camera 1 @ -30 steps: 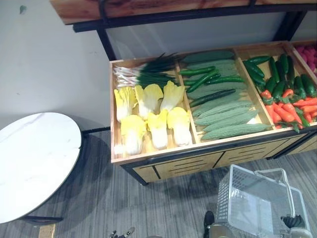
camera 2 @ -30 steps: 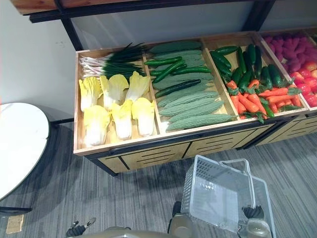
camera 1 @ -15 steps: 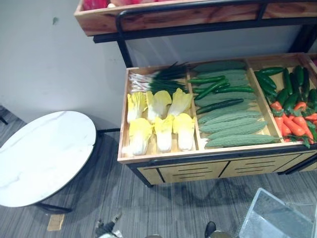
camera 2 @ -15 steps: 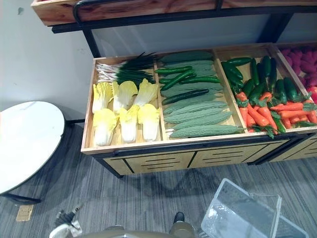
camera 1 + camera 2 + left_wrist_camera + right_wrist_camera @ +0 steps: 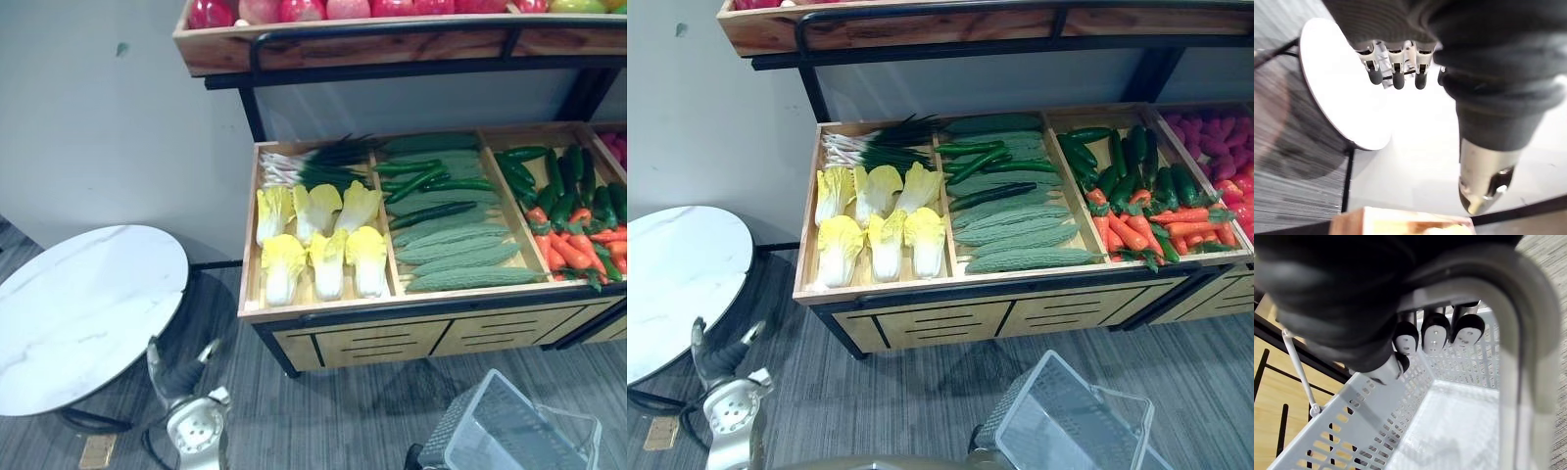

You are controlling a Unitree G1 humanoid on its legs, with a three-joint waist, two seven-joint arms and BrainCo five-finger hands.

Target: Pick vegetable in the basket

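Grips the handle (image 5: 1530, 333) of the basket (image 5: 490, 431) with the right hand (image 5: 1356, 303), fingers (image 5: 1435, 335) curled round it. Carries the basket tilted, low on the right, on the near side of the stand (image 5: 392, 315). Holds the left hand (image 5: 181, 374) up beside the table (image 5: 78, 313), relaxed and open, nothing in it. Has raised that hand since half a second ago, when barely at the lower edge. Looks higher than before: whole view shifted, so more of the upper shelf (image 5: 392, 44) and its apples (image 5: 294, 10) now. Sees less of the basket than a second ago, when upright with handle in plain sight.

No change among the vegetables (image 5: 1009, 211): all lying in the stand as before. Left bin: cabbages (image 5: 326, 259) in two rows, scallions (image 5: 313, 166) behind. Middle bin: gourds (image 5: 460, 259) in front, cucumbers (image 5: 426, 181) lying across them further back. Next bin right: peppers (image 5: 563, 186) behind, carrots (image 5: 573, 250) in front.
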